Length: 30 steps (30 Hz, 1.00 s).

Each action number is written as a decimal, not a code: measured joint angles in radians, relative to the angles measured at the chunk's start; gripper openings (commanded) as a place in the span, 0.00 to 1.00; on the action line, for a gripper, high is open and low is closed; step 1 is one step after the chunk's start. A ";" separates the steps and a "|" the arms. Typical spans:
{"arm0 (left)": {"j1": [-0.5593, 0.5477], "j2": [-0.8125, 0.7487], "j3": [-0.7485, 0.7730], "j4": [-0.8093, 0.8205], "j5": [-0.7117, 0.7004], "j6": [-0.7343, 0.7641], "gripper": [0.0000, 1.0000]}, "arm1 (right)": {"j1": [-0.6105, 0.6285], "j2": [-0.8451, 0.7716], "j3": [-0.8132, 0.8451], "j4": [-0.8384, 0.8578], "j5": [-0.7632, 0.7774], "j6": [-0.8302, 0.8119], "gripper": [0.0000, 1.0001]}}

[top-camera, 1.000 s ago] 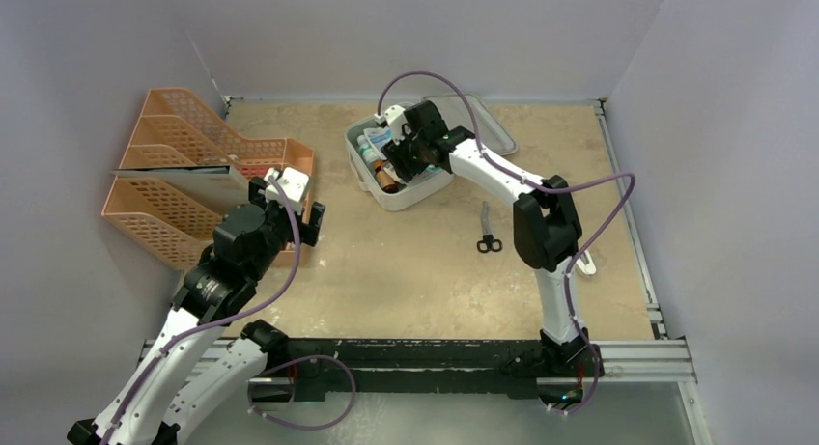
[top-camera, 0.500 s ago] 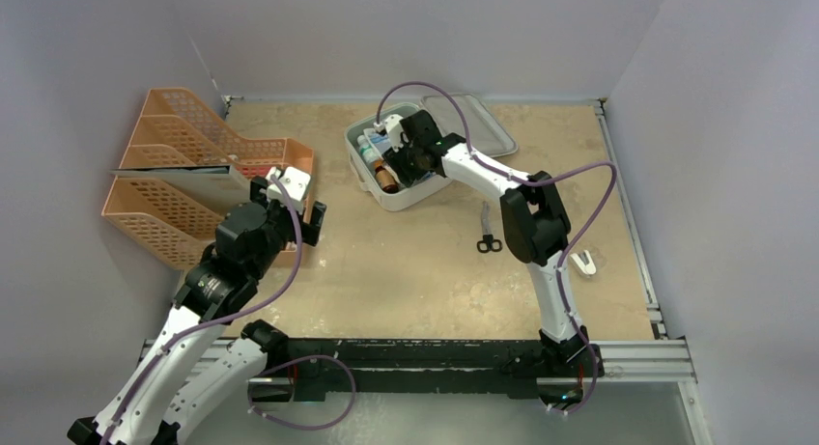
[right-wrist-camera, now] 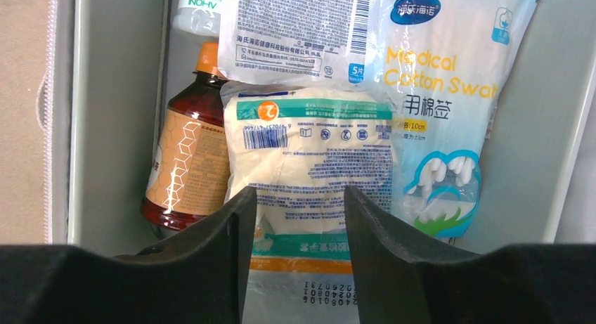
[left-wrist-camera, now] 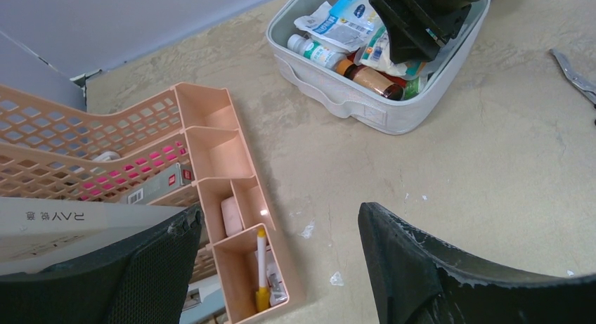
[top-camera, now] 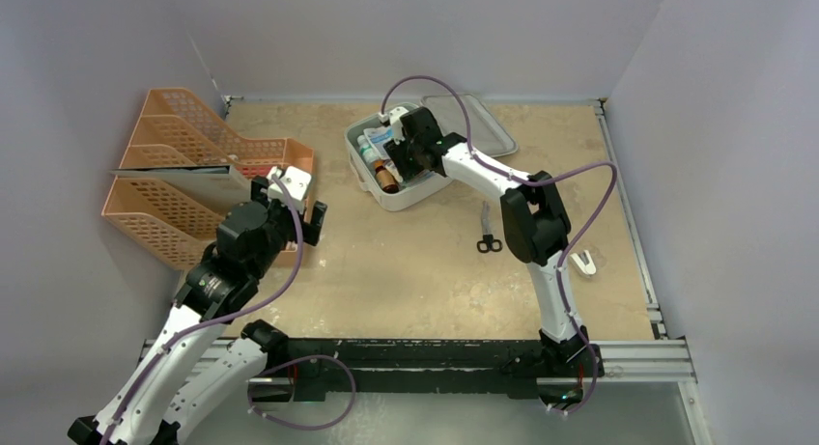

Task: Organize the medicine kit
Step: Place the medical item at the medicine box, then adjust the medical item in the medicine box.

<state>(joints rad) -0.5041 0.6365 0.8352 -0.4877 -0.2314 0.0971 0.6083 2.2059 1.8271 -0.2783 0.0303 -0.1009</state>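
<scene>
Right pincer (right-wrist-camera: 295, 204) is down inside the pale grey-white soft-shell medicine kit (top-camera: 406, 196), open at the far middle of the counter (top-camera: 406, 271). Its fingers are spread above a white green-banded gauze packet (right-wrist-camera: 309, 148), gripping nothing. The smart play, I'd say: drop straight, pinch the packet's middle, and spare the brown glass bottle with the orange cap (right-wrist-camera: 186, 162) touching its left edge. A blue-printed cotton swab bag (right-wrist-camera: 443, 113) lies alongside. Left pincer (left-wrist-camera: 277, 222) hangs spread and empty over the orange mesh file trays (left-wrist-camera: 84, 148), a yellow-tipped white pen (left-wrist-camera: 261, 264) in one bin.
</scene>
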 measured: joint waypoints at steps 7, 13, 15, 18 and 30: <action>0.000 0.066 -0.014 0.043 0.068 -0.050 0.76 | 0.000 -0.037 -0.013 -0.023 -0.015 0.047 0.64; 0.000 0.315 0.104 0.034 0.084 -0.174 0.68 | -0.005 -0.247 -0.140 -0.033 -0.020 0.098 0.64; 0.000 0.402 0.172 0.022 0.086 -0.213 0.63 | -0.010 -0.336 -0.194 -0.039 -0.016 0.122 0.63; 0.008 0.529 0.287 0.010 0.110 -0.262 0.54 | -0.023 -0.472 -0.277 -0.051 -0.006 0.164 0.62; 0.100 1.066 0.674 0.063 0.267 -0.344 0.27 | -0.037 -0.782 -0.669 -0.132 0.054 0.330 0.55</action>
<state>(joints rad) -0.4046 1.7027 1.5097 -0.4244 0.0353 -0.2474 0.5713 1.4235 1.1584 -0.4099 0.0845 0.2295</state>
